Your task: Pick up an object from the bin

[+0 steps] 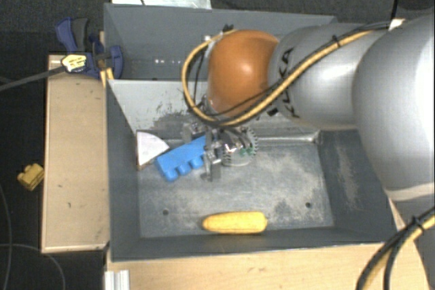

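Camera view: gripper (213,161) is down at the bin (299,204) floor, left of centre, right against the right end of a blue toothed plastic block (178,162). Can't tell if it's open, closed or gripping. White triangular piece (149,146) sits just beside the block's left end; yellow banana-shaped thing (234,222) lies well apart, by the near wall.

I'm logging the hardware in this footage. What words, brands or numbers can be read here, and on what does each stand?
"KUKA": black letters on the silver arm, beside its orange cover.
No lettering can be made out on the blue toothed block, the white wedge or the yellow oblong piece in the bin.
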Robot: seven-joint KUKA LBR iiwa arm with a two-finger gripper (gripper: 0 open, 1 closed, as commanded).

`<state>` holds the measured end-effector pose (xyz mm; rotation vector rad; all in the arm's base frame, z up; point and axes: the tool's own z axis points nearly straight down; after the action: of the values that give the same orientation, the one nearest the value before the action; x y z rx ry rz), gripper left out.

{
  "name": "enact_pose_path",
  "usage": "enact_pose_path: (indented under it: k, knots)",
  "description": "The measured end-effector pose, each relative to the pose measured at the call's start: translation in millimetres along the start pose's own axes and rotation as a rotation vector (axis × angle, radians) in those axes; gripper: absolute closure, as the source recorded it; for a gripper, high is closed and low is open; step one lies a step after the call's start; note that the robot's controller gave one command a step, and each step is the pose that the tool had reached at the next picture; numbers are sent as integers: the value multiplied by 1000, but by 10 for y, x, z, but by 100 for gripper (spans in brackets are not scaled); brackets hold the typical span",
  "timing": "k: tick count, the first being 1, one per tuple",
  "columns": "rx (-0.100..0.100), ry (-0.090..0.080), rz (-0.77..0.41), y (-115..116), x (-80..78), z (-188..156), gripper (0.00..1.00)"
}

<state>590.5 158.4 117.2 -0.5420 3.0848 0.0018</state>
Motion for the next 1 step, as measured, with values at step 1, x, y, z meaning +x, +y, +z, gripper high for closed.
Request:
enact_pose_path:
  k: [1]
  knots:
    - [-2,11,-70,151,-23,337,0]
